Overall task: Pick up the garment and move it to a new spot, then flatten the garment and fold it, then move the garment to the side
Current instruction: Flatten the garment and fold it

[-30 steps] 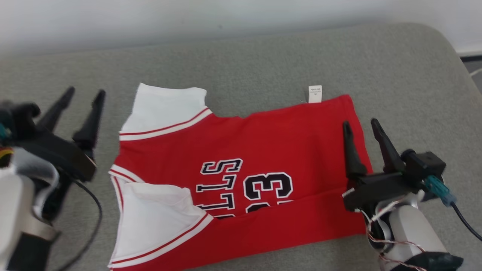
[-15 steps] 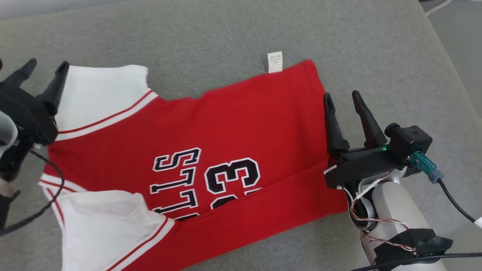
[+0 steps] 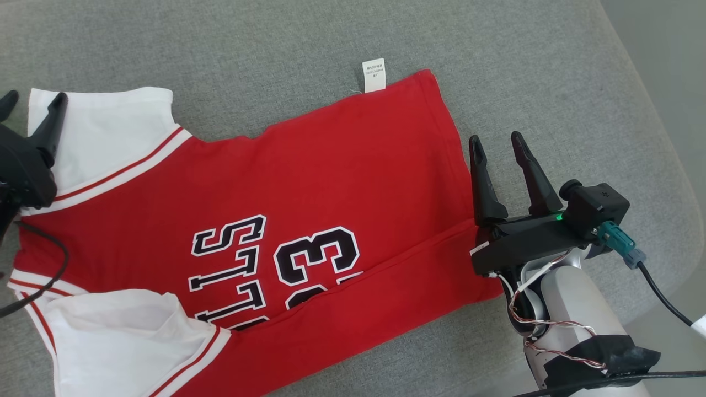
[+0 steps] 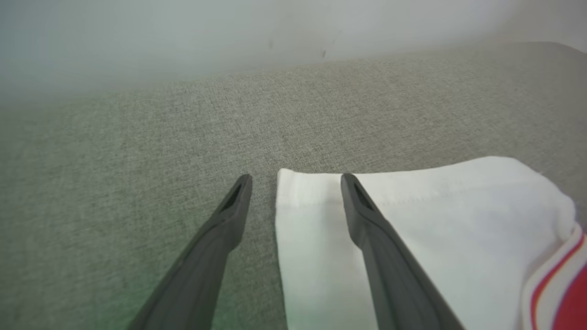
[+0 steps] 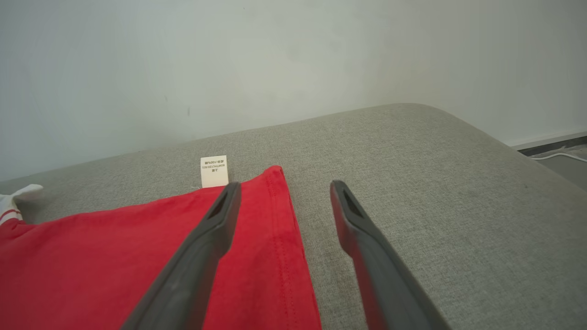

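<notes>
Both stand open and empty: left pincer point(image 4: 297, 181) at the sleeve point(image 4: 412, 238) edge, right pincer point(image 3: 496, 139) at the hem point(image 5: 279, 220) of the jersey point(image 3: 331, 182) spread on the cushion point(image 3: 276, 44); soft, limp cloth, so pinch those edges.

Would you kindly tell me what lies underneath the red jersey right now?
The red jersey lies spread on the grey cushion, which shows beside it. Its folded-up near edge covers part of the printed number; anything beneath the cloth itself is hidden.
</notes>
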`<state>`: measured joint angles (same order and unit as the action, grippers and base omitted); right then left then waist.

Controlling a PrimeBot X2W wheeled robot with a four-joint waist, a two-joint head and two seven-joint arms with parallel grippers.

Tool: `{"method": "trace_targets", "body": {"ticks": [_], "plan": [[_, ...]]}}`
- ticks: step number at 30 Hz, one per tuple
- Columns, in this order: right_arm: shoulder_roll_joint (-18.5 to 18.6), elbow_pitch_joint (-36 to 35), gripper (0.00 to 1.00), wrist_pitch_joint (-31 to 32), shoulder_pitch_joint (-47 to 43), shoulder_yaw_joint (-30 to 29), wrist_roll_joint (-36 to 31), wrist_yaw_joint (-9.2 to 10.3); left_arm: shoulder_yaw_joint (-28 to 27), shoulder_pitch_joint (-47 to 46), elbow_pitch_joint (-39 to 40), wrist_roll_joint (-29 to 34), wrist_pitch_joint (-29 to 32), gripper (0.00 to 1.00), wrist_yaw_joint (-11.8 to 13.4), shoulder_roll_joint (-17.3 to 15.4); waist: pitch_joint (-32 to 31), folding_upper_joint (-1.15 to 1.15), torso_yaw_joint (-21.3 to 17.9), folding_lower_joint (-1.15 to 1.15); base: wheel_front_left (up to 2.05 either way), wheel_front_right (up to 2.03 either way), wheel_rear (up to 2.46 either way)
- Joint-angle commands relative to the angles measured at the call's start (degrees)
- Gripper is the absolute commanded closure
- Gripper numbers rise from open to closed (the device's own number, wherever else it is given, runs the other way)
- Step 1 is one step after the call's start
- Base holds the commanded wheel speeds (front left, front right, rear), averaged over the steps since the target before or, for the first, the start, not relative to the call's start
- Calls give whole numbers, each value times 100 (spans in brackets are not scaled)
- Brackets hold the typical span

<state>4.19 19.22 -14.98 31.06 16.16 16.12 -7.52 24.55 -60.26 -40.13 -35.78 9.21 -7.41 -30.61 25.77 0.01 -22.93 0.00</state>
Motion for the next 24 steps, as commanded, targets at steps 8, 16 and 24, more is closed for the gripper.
{"method": "trace_targets", "body": {"ticks": [8,16,24], "plan": [[-44,37,0,-28,77,41,0,5,363,-197,-253,-206,-90,100,0,-86,59,-1,-59,0,0,0,0],[79,411,0,-29,169,17,-14,5,802,-226,-119,-338,-477,100,0,-2,-95,-1,152,0,0,0,0],[309,1602,0,287,1056,28,265,5,1198,-257,392,-529,-896,100,3,29,-226,-1,655,0,0,0,0]]}}
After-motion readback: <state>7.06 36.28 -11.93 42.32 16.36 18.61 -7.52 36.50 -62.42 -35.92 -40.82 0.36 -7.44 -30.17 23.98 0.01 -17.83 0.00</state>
